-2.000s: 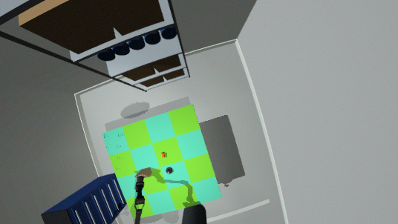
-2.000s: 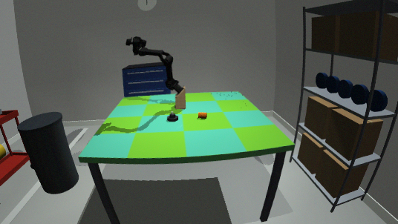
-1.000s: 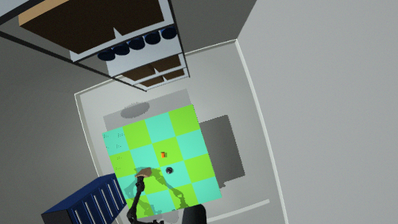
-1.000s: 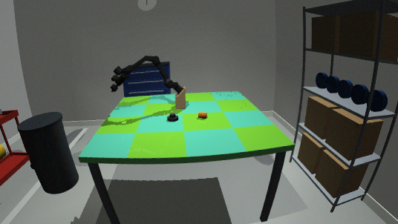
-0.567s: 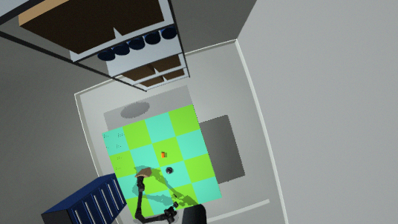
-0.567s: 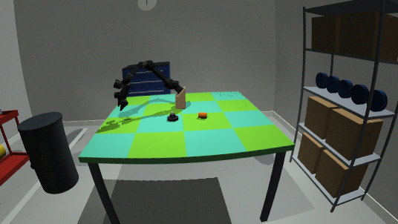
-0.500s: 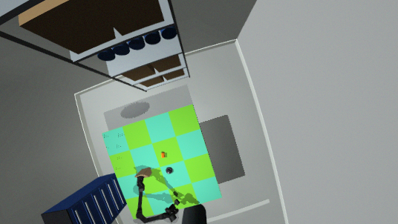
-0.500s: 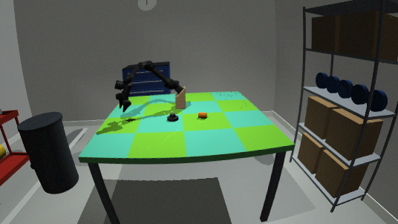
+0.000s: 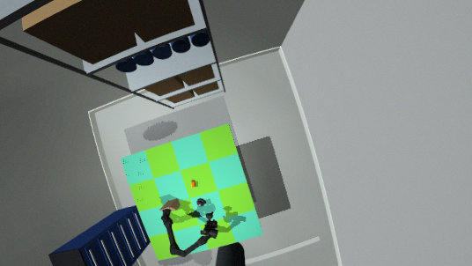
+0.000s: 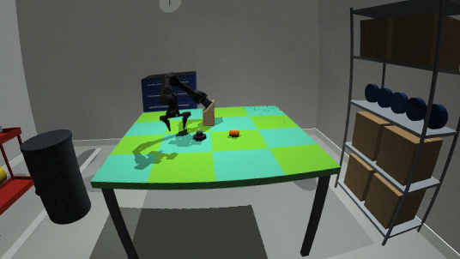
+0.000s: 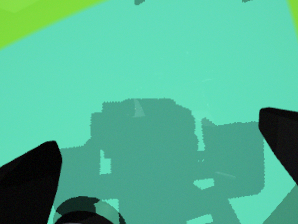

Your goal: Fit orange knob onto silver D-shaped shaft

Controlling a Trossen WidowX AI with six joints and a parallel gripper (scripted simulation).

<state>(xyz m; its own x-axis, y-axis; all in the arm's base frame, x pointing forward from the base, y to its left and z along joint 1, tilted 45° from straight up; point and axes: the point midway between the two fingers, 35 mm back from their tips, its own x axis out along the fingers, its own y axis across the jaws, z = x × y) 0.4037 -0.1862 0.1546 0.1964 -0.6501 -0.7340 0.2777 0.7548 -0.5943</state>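
Pincer (image 9: 210, 225) (image 10: 177, 131) (image 11: 160, 133) released, with nothing between its fingers, above the table (image 9: 222, 136) (image 10: 206, 185) (image 11: 165, 60). Just beside it, toward the shelf rack (image 9: 214, 48) (image 10: 435, 69), the round pedestal (image 9: 201, 203) (image 10: 199, 136) (image 11: 80, 205); no knob on it. Farther the same way, past the pedestal, the orange knob (image 9: 193, 183) (image 10: 233, 133): flat on its side, long axis roughly along the line toward the rack, outside the wrist view. Impossible to tell which end has the hole. Likely next: travel past the pedestal, then grip across that axis.
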